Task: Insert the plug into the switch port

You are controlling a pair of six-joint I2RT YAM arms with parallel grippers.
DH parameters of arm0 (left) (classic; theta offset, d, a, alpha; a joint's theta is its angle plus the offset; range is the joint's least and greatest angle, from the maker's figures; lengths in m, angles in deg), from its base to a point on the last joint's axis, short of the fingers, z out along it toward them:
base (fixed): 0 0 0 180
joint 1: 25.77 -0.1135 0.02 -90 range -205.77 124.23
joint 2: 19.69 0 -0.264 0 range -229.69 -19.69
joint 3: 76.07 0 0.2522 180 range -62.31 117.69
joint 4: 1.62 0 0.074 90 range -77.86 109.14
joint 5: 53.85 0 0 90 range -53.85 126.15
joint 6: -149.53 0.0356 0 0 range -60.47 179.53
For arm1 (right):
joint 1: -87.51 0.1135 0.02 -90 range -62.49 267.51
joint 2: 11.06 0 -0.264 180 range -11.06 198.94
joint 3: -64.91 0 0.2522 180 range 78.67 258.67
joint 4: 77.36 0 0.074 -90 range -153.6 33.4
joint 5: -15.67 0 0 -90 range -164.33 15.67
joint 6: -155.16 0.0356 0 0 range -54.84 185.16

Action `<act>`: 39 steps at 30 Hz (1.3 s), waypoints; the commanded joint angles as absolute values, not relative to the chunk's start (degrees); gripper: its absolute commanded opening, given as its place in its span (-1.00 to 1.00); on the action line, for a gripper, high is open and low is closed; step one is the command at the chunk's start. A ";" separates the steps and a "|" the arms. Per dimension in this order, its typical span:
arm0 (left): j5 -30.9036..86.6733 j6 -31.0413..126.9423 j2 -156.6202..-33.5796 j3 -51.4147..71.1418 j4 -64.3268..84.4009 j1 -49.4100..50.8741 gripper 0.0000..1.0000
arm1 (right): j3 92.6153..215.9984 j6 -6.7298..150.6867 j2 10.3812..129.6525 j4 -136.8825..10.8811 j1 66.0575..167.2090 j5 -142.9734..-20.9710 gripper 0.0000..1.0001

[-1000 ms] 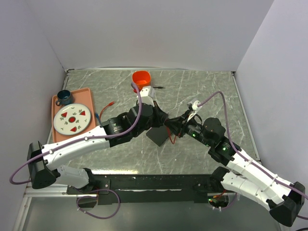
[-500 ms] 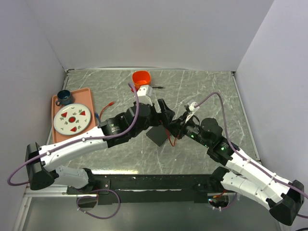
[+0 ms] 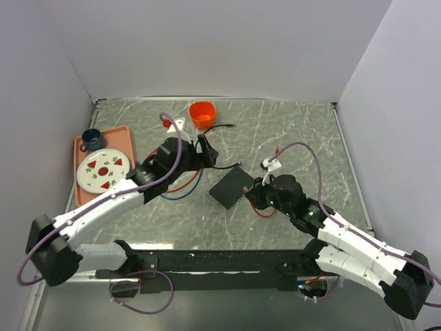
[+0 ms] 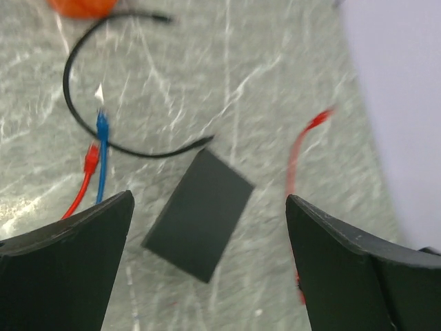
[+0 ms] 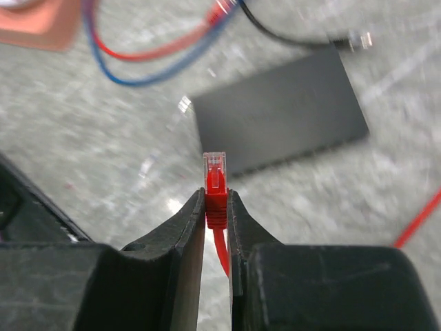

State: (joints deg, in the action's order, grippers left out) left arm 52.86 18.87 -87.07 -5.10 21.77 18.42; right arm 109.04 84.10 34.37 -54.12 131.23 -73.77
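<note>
Left gripper (image 3: 205, 147) has pulled back left, off the black switch box (image 3: 233, 187); its fingers are spread wide and empty. Right gripper (image 5: 217, 196) is clamped on the red plug (image 5: 215, 172), near the box's edge. Box lies flat on the marble table (image 3: 296, 131). Can't make out the switch port.

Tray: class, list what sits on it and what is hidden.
A patterned plate and a dark cup sit on the tray. The plate hides the tray surface beneath it; the cup's inside is too small to tell.
</note>
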 commanded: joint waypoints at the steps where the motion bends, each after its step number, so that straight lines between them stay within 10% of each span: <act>1: 43.98 23.40 -93.76 -7.81 14.28 16.60 0.94 | 107.07 88.01 37.71 -50.58 131.01 -71.16 -1.00; 39: 20.77 28.24 -125.07 -9.13 -4.21 14.22 0.90 | 104.16 92.59 61.36 -72.56 135.85 -70.11 -1.00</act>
State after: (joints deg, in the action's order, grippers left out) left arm 22.43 27.56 -123.85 -8.26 -1.25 14.26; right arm 103.27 92.76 62.41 -68.28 135.38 -72.92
